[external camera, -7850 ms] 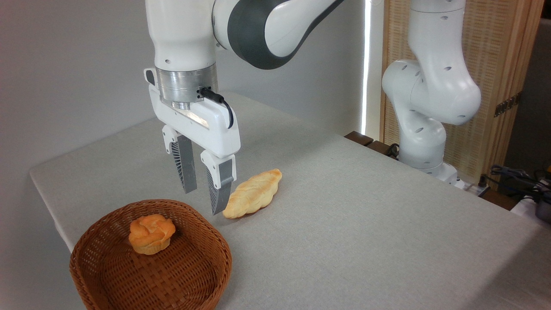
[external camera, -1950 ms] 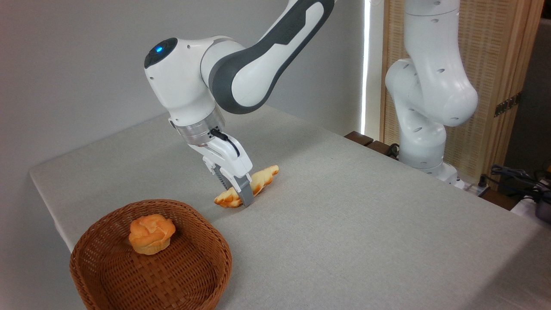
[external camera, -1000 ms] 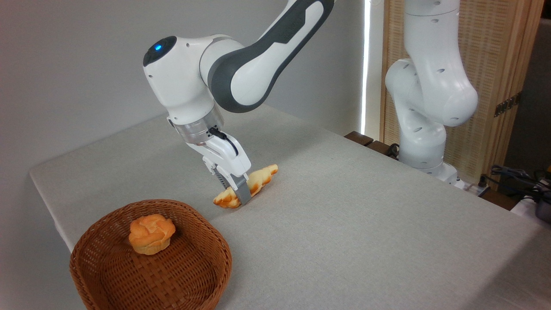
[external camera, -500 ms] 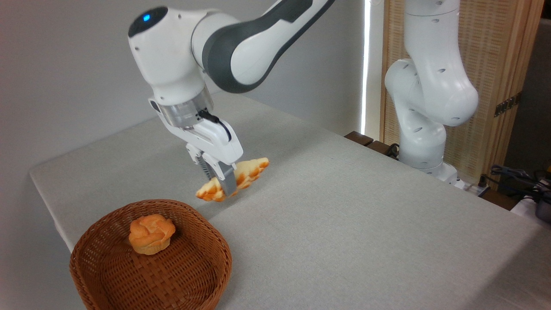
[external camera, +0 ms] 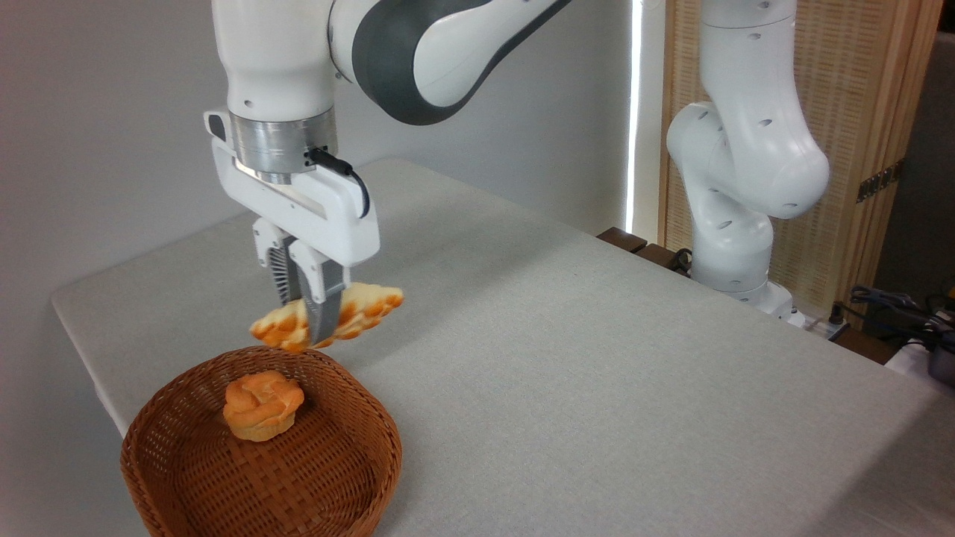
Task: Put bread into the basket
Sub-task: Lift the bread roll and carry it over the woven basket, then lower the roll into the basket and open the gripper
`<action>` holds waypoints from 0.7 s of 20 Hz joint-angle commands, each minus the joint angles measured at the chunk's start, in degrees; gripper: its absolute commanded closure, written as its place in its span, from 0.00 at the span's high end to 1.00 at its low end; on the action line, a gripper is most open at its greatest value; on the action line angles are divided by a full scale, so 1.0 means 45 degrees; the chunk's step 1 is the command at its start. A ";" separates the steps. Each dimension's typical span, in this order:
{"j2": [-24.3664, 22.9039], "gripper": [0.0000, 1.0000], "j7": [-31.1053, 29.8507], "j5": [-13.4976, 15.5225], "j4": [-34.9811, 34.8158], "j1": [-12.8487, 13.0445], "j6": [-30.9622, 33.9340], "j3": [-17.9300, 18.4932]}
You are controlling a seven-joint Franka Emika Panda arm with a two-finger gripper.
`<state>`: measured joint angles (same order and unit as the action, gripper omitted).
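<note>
The long braided bread (external camera: 365,307) hangs in the air, held across its middle by my gripper (external camera: 307,332), which is shut on it. The loaf lies roughly level, its left tip just above the far rim of the basket. The round reddish-brown wicker basket (external camera: 373,436) sits at the table's front left corner. The gripper points straight down and stands above the basket's far edge.
A small round orange bun (external camera: 261,405) lies inside the basket, toward its far side. The grey table (external camera: 597,388) stretches to the right. The arm's white base (external camera: 739,186) stands at the far right, with cables (external camera: 895,306) beyond the table edge.
Since the earliest frame the gripper closed on the bread on the table. In the last second it lifted the loaf and carried it left toward the basket, turning upright.
</note>
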<state>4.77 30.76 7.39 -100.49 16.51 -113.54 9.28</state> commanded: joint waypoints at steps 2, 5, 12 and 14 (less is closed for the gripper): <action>0.0151 0.83 0.0040 0.0875 0.0223 -0.0133 -0.1523 0.0282; 0.0151 1.00 -0.0643 0.1131 0.0223 -0.0231 -0.2285 0.0399; 0.0190 1.00 -0.0841 0.1131 0.0203 -0.0231 -0.2796 0.0419; 0.0190 1.00 -0.0860 0.1093 0.0203 -0.0231 -0.2719 0.0419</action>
<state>5.10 27.74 11.44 -100.40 15.21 -125.44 10.72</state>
